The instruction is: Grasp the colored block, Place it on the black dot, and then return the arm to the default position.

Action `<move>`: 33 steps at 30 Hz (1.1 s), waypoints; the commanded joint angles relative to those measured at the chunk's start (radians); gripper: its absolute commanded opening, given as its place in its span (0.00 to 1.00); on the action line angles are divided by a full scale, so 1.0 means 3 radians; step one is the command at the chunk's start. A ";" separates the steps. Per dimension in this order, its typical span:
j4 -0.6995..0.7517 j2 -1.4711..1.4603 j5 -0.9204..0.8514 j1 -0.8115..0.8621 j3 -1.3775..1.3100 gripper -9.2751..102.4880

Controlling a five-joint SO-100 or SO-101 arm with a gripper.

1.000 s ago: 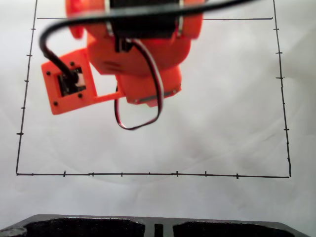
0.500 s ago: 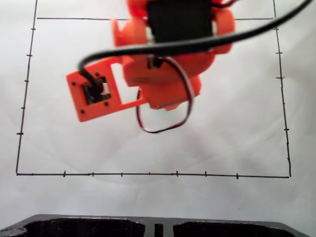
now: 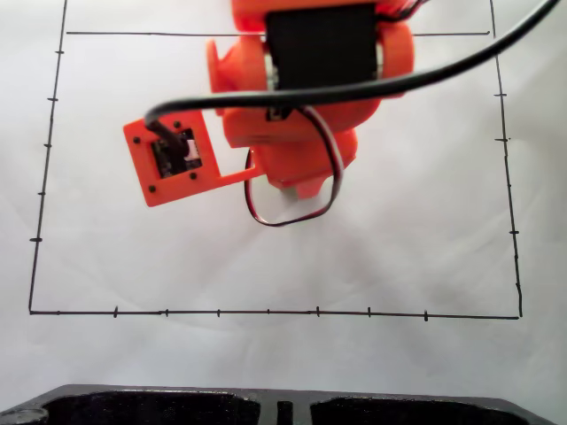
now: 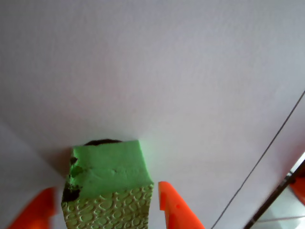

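One green block (image 4: 108,183) fills the lower left of the wrist view, crackle-textured face up toward the camera, smooth side facing the top edge. We see it sitting on the white paper (image 4: 181,71) with a sliver of the black dot (image 4: 102,142) poking out along its far edge and another dark patch at its lower left corner, so it looks to be resting right over the dot, though most of the blot is covered. Two orange fingertips flank it: one (image 4: 174,205) just beside its right side with a thin gap, the other (image 4: 35,212) off its left side with a wider gap. We read the gripper (image 4: 102,210) as parted, not pinching the block. A thin black border line (image 4: 267,157) runs diagonally at the right of the wrist view.

From the fixed view we get the orange arm (image 3: 301,115) hanging over the upper middle of the ruled rectangle (image 3: 266,312), a black cable (image 3: 372,84) crossing it, a red-black-white wire loop (image 3: 301,199) below, and an orange camera plate (image 3: 173,159) sticking out left. A dark object (image 3: 283,407) lines the bottom edge.
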 commanded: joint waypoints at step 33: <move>-0.0624 0.3753 -0.1171 0.0798 0.1677 0.20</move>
